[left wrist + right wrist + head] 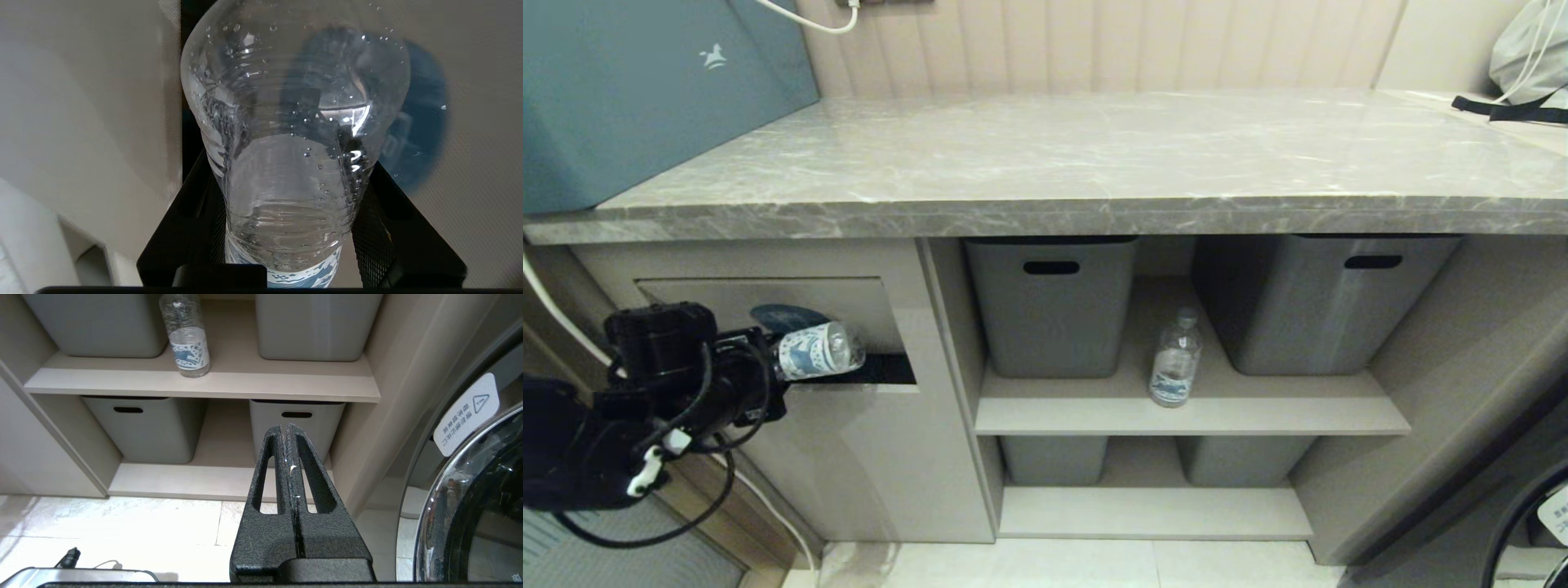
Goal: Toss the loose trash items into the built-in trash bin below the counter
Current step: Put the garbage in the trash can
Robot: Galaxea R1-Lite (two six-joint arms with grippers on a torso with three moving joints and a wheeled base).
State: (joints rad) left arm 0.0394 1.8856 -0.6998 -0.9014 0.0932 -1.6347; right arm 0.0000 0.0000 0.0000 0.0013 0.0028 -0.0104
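**Bottle held at the bin flap**

One water bottle (818, 349) is gripped between the jaws of the left gripper (768, 377), lying level with its base pushed against the bin flap (768, 306) below the counter (1094, 163). A dark gap is seen along the flap's lower edge. The second bottle (1175, 359) stands on the shelf (1192, 412) between two grey tubs. The right gripper (288, 441) is parked low, jaws closed on nothing. The main risk is judged to be release too soon — the flap could push the bottle back out onto the floor — or a smooth wall slipping in the grip.
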